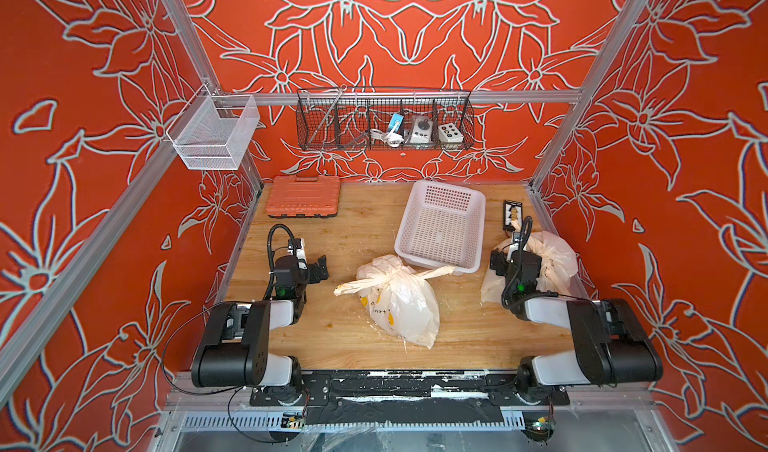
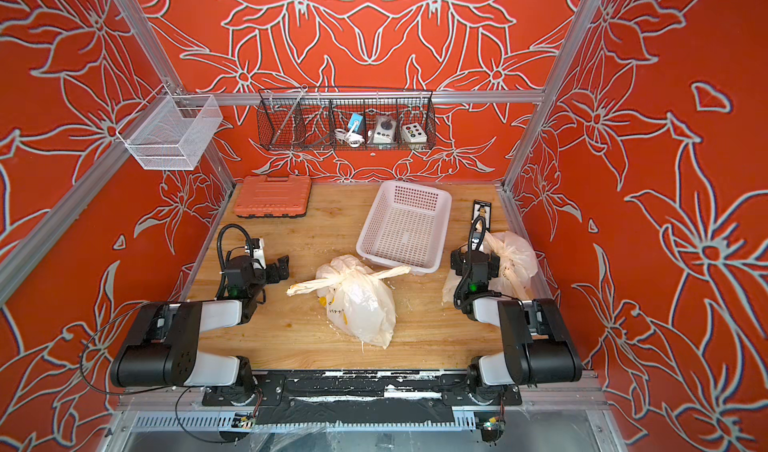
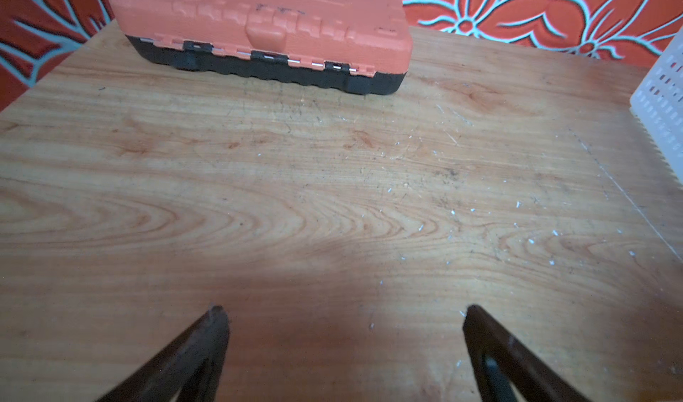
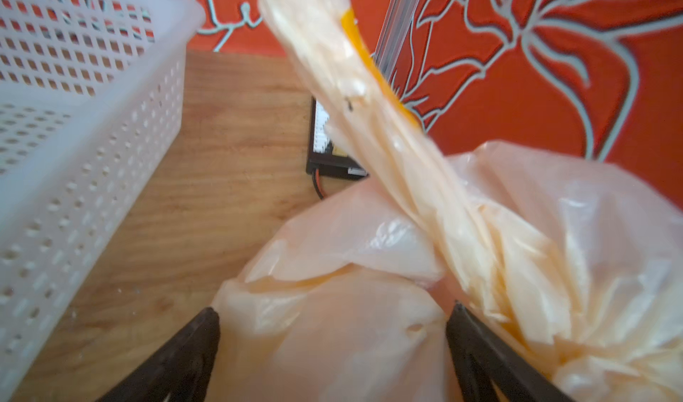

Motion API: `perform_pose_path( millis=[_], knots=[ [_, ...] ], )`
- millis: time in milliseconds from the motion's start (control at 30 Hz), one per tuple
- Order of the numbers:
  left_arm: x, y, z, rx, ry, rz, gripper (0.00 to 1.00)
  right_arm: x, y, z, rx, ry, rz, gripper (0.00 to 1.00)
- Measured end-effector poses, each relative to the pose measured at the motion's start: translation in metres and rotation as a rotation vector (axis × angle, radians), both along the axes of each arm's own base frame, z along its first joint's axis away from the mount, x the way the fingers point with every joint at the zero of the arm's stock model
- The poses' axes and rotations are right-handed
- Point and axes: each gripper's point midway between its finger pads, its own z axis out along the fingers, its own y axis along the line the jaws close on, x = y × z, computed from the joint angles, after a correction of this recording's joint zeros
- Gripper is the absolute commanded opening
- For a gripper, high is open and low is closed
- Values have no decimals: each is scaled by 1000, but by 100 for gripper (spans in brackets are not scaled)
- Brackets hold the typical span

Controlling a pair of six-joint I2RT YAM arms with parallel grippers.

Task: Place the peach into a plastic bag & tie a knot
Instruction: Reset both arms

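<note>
Jaws of the left claw stood wide apart over bare table, gripping nothing. The knotted bag lay between the two claws, apart from both. The right claw was likewise spread, with a second tied bag directly ahead between its fingers, not pinched. The peach could not be made out through either bag.

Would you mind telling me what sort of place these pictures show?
Probably a robot test cell: an aluminium-framed booth with red floral walls, two black-and-white robot arms mounted along a wooden tabletop, and a black wire basket holding control boxes.
</note>
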Motion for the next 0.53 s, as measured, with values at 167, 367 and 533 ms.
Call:
perform_pose_path(
  millis=[167, 367, 533],
  knots=[
    [1, -3, 2, 2, -8, -10, 99, 2, 3, 5, 7, -34, 18, 97],
    [1, -5, 2, 7, -10, -21, 99, 3, 3, 8, 7, -50, 19, 97],
    [1, -13, 2, 17, -11, -62, 99, 4, 3, 9, 7, -55, 19, 97]
  ],
)
